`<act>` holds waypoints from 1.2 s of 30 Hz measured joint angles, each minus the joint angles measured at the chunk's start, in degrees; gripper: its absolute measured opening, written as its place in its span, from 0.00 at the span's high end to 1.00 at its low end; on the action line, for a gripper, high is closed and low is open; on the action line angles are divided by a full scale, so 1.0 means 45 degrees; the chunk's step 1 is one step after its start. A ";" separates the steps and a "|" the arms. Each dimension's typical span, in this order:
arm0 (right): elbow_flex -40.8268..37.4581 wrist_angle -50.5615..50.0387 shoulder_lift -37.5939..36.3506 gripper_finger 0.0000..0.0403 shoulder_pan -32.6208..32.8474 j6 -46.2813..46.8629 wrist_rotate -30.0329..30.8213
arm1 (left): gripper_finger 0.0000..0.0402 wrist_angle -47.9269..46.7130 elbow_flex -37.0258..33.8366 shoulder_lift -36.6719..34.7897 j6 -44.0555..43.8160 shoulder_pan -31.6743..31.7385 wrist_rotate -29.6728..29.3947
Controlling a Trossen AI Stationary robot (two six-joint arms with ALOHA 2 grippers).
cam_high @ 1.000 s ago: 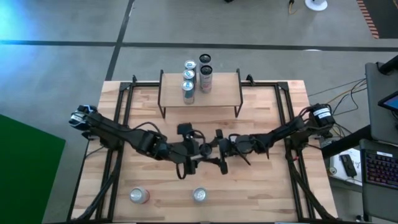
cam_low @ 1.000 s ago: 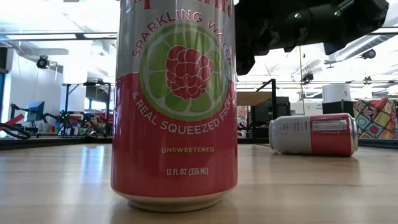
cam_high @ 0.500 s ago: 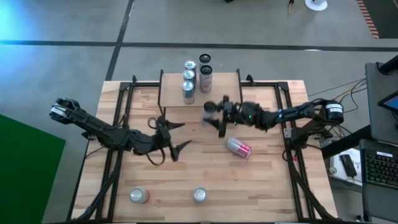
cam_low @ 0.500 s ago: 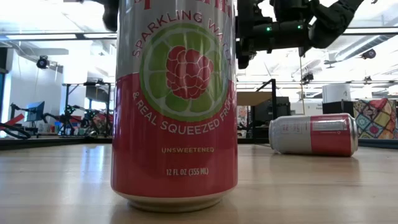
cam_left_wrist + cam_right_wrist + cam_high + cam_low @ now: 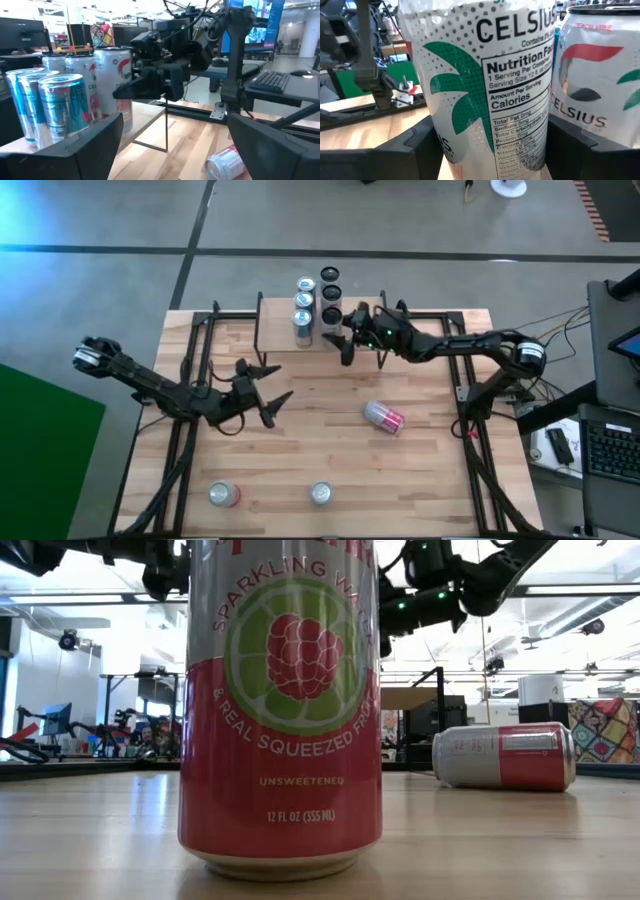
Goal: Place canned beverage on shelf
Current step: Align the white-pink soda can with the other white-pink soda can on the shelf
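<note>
The shelf (image 5: 275, 330) stands at the table's far edge with several cans (image 5: 303, 302) upright on its plank. At its right part my right gripper (image 5: 347, 340) is shut on a white and green Celsius can (image 5: 490, 85), next to a white and red Celsius can (image 5: 592, 85). My left gripper (image 5: 268, 402) hovers open over the table's left middle with nothing between its fingers. Its wrist view shows the shelf (image 5: 142, 117), the teal cans (image 5: 60, 105) and my right gripper (image 5: 150, 82) beyond. My right gripper pinches the Celsius can by its side wall (image 5: 450, 150), one finger (image 5: 415, 150) on each side of it. The fingers come level from the table's right side. The can stands upright; its base lies outside the wrist view, so I cannot tell whether it rests on the shelf.
A pink and silver can (image 5: 382, 417) lies on its side right of the table's middle, also in the low view (image 5: 503, 755). Two more cans (image 5: 223, 494) (image 5: 320, 494) stand near the front edge; one fills the low view (image 5: 280, 710).
My right gripper has gone from the table's middle up and toward the far edge with the upright can, as far as the shelf. My left gripper has drawn back from the middle toward the table's left edge and has turned level, its fingers still apart.
</note>
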 joint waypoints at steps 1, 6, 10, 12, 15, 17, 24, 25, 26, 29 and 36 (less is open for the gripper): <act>0.0085 0.0022 0.0093 0.36 -0.0051 0.0053 -0.0094 | 0.14 -0.0011 0.0003 0.0006 0.0058 -0.0005 -0.0001; 0.0424 0.0107 0.0885 0.36 -0.0267 0.0119 -0.0281 | 0.14 -0.0089 0.0145 0.0121 0.0412 0.0019 -0.0105; 0.0684 0.0245 0.1256 0.35 -0.0402 0.0212 -0.0258 | 0.14 -0.0238 0.0299 0.0128 0.0480 0.0019 -0.0102; 0.0757 0.0276 0.1365 0.33 -0.0432 0.0231 -0.0267 | 0.14 -0.0370 0.0305 0.0128 0.0488 0.0019 -0.0105; 0.0779 0.0179 0.1340 0.29 -0.0503 0.0352 -0.0315 | 0.14 -0.0480 0.0305 0.0126 0.0491 0.0019 -0.0106; 0.0776 0.0044 0.1268 0.26 -0.0513 0.0341 -0.0300 | 0.14 -0.0508 0.0305 0.0126 0.0491 0.0019 -0.0106; 0.0755 -0.0571 0.1033 0.24 -0.0515 0.0303 -0.0288 | 0.14 -0.0563 0.0305 0.0126 0.0703 0.0019 -0.0103; 0.0755 -0.0617 0.1030 0.24 -0.0515 0.0303 -0.0291 | 0.14 -0.0561 0.0305 0.0126 0.0715 0.0019 -0.0102; 0.0754 -0.0651 0.1030 0.25 -0.0515 0.0308 -0.0288 | 0.14 -0.0563 0.0305 0.0126 0.0715 0.0019 -0.0107; 0.0750 -0.0678 0.1019 0.26 -0.0515 0.0314 -0.0286 | 0.14 -0.0559 0.0305 0.0126 0.0715 0.0019 -0.0102; 0.0750 -0.1153 0.0848 0.29 -0.0515 0.0313 -0.0176 | 0.14 -0.0559 0.0305 0.0126 0.0715 0.0019 -0.0102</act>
